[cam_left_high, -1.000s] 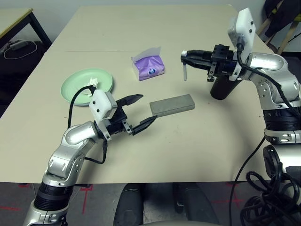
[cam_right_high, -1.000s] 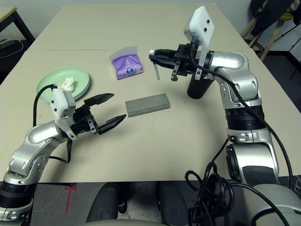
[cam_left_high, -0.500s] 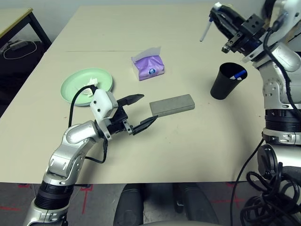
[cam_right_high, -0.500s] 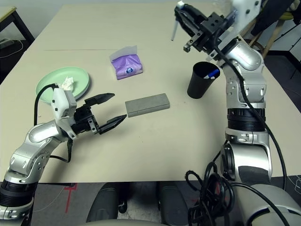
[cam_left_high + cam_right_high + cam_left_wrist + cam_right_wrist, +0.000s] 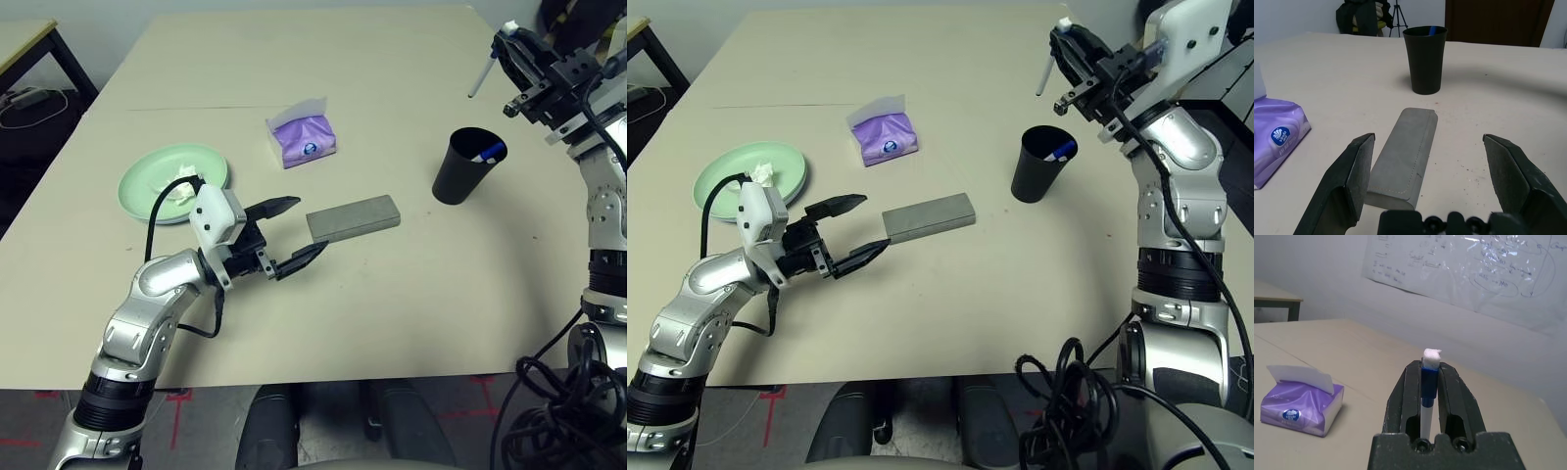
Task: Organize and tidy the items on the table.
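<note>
A: How do the jaws stand on the left gripper (image 5: 290, 235)?
B: Wide apart and holding nothing. It sits low over the counter (image 5: 392, 323), with the near short end of the grey glasses case (image 5: 354, 217) just in front of the gap between its fingertips. Whether a fingertip touches the case I cannot tell.

A: And the right gripper (image 5: 1429, 369)?
B: Its jaws are closed on a white pen with a blue band (image 5: 1426, 396). The pen's white capped tip stands out past the fingertips, and its shaft (image 5: 477, 78) hangs slanting below the gripper. The gripper is raised above the counter, beyond and to the right of the black cup (image 5: 463, 165).

A: Where does the rest lie, taking the glasses case as the mark?
B: The black cup stands upright to the right of the case, apart from it, with a blue-and-white pen (image 5: 489, 152) leaning inside at its rim. The purple tissue pack (image 5: 304, 137) is beyond the case and slightly to its left, a white sheet sticking up from its top. The mint-green plate (image 5: 147, 177) lies well to the left of the case, behind the left arm, and a crumpled white tissue wad (image 5: 182, 186) rests near the plate's middle.

A: How does the case itself lie?
B: Flat on the counter, long side running left to right and a little askew.
</note>
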You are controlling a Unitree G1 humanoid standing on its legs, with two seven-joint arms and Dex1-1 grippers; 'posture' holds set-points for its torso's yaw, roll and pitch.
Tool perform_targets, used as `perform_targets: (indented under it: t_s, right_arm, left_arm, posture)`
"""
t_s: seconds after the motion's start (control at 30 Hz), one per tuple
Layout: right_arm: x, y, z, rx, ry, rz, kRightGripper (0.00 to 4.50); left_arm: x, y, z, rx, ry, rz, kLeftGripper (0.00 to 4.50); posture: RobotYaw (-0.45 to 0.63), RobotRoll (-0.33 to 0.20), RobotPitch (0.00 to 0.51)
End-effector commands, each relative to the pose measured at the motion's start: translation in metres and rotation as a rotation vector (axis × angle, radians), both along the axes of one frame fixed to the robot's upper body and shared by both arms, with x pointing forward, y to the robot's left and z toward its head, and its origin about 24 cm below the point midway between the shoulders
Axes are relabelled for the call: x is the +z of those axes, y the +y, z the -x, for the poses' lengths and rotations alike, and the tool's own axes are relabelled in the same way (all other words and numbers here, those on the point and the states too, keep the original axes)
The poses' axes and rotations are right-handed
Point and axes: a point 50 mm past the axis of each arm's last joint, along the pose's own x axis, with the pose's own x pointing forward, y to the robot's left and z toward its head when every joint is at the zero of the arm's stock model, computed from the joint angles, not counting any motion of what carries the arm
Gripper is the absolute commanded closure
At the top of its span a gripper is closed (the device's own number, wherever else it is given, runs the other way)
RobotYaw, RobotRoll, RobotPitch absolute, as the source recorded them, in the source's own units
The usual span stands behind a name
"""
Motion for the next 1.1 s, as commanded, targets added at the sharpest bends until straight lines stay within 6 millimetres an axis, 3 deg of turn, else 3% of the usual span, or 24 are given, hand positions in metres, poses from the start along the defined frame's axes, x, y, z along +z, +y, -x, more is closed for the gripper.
perform_targets:
  t_s: [0.03, 0.93, 0.97, 1.1]
  right_arm:
    - [-0.002, -0.006, 0.006, -0.027, 0.018, -0.007, 4.19]
    - [-0.048, -0.015, -0.003, -0.153, 0.34, 0.037, 4.19]
    - [-0.049, -0.014, -0.003, -0.152, 0.342, 0.042, 3.43]
    - [-0.051, -0.012, -0.004, -0.149, 0.345, 0.055, 1.98]
  left_arm:
    - [-0.002, -0.002, 0.001, -0.012, 0.003, -0.012, 0.0]
    - [-0.002, -0.001, 0.001, -0.012, 0.002, -0.018, 0.0]
    - [-0.002, -0.001, 0.001, -0.011, 0.002, -0.018, 0.0]
    - [-0.002, -0.001, 0.0, -0.009, -0.001, -0.018, 0.0]
  posture:
    - [-0.03, 0.0, 0.167]
    - [-0.03, 0.0, 0.165]
    - [-0.03, 0.0, 0.165]
    - [-0.02, 0.0, 0.163]
